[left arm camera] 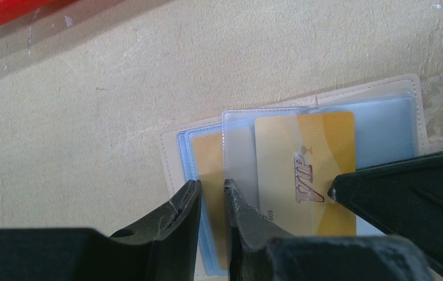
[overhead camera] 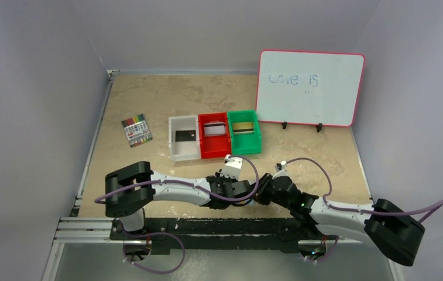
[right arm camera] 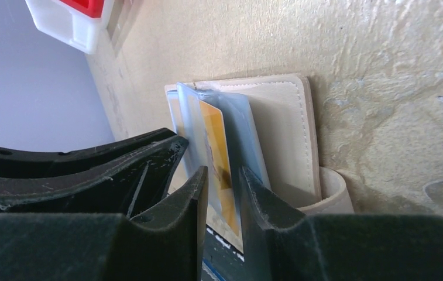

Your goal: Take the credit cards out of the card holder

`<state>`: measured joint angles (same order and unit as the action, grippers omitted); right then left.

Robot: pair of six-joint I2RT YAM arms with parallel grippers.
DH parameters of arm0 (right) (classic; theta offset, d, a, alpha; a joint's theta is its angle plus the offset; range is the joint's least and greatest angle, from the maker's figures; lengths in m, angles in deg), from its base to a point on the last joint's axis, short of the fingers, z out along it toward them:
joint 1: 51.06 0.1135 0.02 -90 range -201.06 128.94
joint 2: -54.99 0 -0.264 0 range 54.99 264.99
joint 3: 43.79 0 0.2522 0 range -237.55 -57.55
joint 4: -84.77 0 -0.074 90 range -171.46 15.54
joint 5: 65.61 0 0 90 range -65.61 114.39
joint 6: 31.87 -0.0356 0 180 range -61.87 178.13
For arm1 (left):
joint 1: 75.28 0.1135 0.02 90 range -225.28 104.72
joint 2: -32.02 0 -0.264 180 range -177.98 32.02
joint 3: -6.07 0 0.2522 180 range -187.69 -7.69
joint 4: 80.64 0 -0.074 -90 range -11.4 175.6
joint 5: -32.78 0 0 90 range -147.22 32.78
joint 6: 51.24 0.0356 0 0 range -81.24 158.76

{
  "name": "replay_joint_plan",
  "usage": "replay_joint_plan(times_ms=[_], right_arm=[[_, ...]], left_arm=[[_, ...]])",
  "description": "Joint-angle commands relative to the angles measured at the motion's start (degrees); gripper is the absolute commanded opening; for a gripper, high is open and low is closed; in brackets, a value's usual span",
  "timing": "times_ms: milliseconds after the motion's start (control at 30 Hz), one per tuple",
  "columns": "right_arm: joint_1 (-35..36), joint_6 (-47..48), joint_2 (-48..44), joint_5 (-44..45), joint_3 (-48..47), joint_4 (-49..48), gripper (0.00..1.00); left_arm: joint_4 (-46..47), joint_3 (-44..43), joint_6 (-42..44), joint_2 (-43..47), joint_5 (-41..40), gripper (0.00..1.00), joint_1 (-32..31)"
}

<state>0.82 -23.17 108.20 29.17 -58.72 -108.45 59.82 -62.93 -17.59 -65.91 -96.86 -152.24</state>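
I'm pinching beige bifold card holder [right arm camera: 277, 117] with left claw [left arm camera: 210, 190] | right claw [right arm camera: 223, 178] clamping flat gold credit card [left arm camera: 324, 140] from 3 o'clock | risk: sleeve caught too, holder dragging

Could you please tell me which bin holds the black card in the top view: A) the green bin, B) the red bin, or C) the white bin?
C: the black card lies inside the white bin, the leftmost of the three.
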Motion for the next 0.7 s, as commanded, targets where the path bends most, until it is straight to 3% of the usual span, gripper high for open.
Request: replay_joint_plan(times_ms=[0,467,667], right_arm=[[-0.3,-2.3,2.2,-0.8,1.9,-8.1,0.28],[-0.7,0.8,9.4,-1.7,-1.4,-8.6,0.23],[-0.9,1.8,10.7,-2.2,-1.2,-11.1,0.10]], left_arm=[[-0.3,-0.7,0.8,-0.7,1.8,0.20,-0.4],[-0.6,-0.7,0.5,-0.5,1.3,0.20,-0.6],[-0.8,-0.7,0.5,-0.4,1.2,0.20,-0.6]])
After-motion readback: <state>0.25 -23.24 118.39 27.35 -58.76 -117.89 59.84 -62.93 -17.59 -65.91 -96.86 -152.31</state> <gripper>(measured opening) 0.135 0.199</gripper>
